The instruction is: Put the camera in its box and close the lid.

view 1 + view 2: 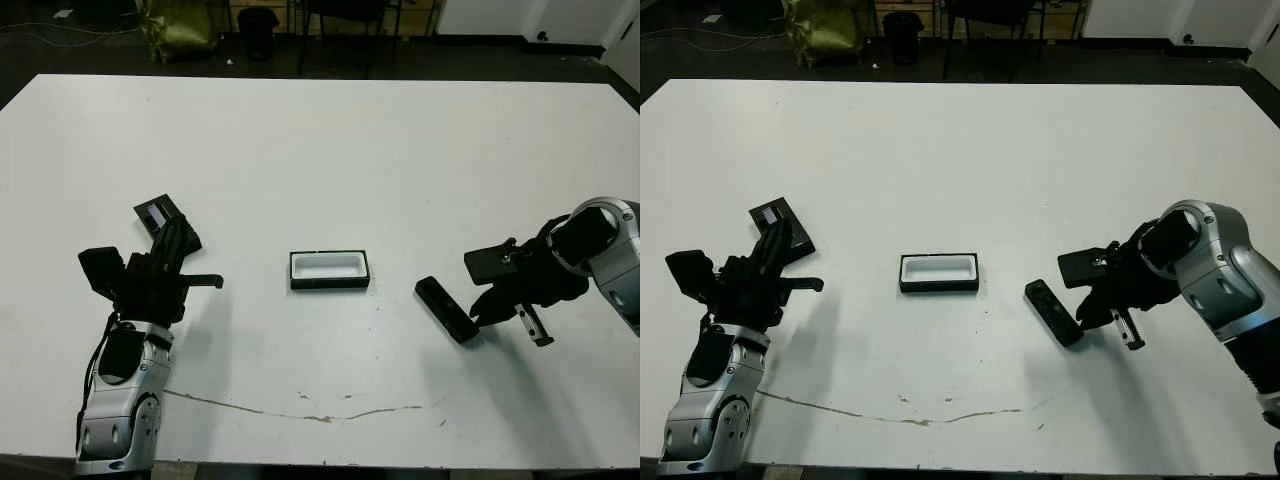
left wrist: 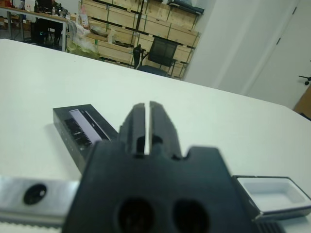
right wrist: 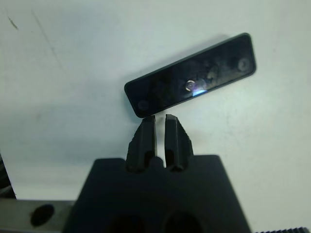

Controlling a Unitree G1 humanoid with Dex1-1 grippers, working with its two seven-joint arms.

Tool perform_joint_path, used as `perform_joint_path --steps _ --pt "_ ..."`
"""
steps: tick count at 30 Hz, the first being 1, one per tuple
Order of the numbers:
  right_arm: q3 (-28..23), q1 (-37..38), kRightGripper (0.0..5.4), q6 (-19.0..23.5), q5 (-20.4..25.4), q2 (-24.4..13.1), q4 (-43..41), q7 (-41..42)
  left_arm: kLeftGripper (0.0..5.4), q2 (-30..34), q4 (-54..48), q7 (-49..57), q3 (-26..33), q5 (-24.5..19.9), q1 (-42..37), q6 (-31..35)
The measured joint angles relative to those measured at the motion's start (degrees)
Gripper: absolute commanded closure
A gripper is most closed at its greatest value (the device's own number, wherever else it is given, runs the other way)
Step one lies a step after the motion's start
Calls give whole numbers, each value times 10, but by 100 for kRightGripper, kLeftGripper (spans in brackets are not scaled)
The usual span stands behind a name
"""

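The right gripper [image 3: 160, 120] hovers with its two black fingers [image 3: 146, 138] drawn almost together, holding nothing, the tips just short of the camera [image 3: 191, 76], which lies flat on the white table [image 1: 330, 150] with a bluish-white glint on its glossy face. Measured from the box [image 1: 329, 270], which sits open near the middle of the table with its white lining showing, the camera rests to the robot's right and slightly nearer the robot, apart from the box. On the far side of the box, to the robot's left, the left gripper [image 2: 146, 108] has its fingers likewise closed to a thin slit and empty, poised next to the lid [image 2: 80, 128]. The lid lies flat, window strip up, well apart from the box.
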Motion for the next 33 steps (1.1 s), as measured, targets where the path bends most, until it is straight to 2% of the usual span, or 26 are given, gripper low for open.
perform_joint_path --steps 11,18,22,28,31,33 --pt "0 0 540 -7 24 -5 -6 -1 538 0 0 2 -1 0 2 1" --pt "7 0 540 -41 -37 -13 32 -34 538 0 0 2 -1 0 5 0" --pt "8 -3 540 -82 -65 -20 59 -53 538 0 1 1 -1 0 5 -3" --pt "7 -14 540 -113 -103 -24 99 -71 538 -1 1 1 -1 -1 5 1" --pt "-11 -16 540 -117 -104 -26 103 -89 538 -1 0 1 -2 0 5 0" --pt "-64 -5 540 -120 -70 -28 91 -127 538 -1 0 2 -3 1 5 0"
